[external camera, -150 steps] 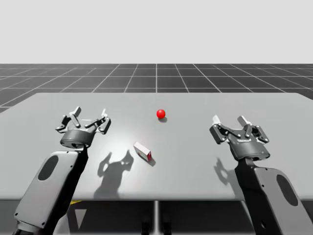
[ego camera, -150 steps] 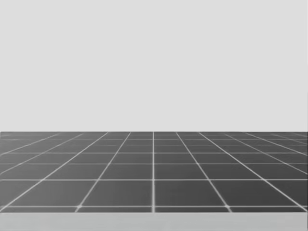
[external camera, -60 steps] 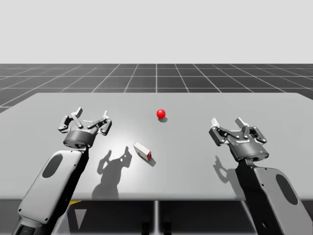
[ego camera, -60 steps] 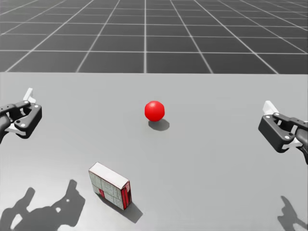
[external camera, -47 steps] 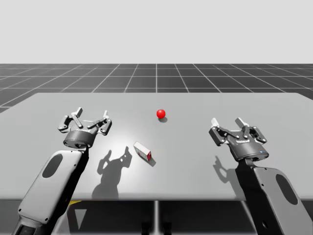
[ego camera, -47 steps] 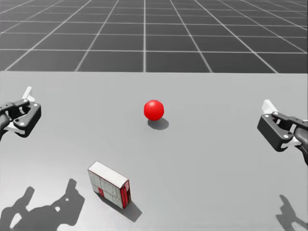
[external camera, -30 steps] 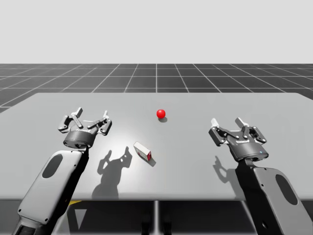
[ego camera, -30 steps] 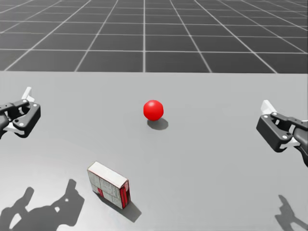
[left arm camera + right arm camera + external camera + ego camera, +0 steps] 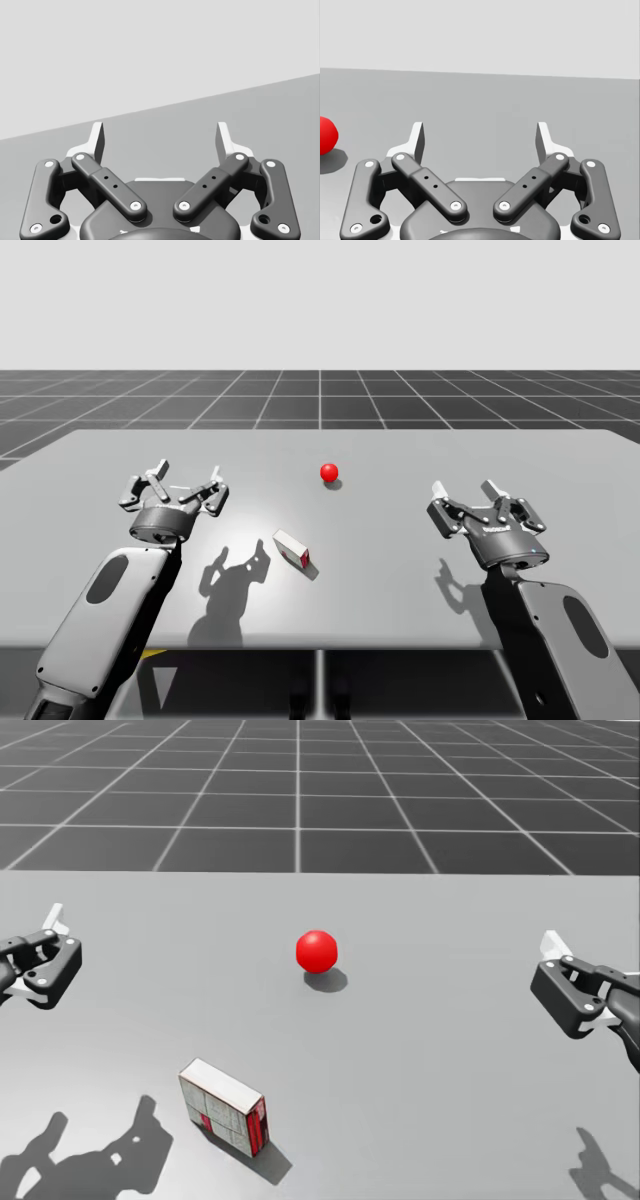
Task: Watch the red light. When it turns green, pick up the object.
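A glossy red spherical light (image 9: 316, 951) and a white-and-red rectangular box (image 9: 222, 1108) are seen unmoved on the smooth grey worktop (image 9: 440, 1050), left jaws and right jaws held apart.

A bare simulated test space: a plain grey table (image 9: 520, 455) on a dark gridded floor (image 9: 320, 390), with a blank pale backdrop (image 9: 320, 300).
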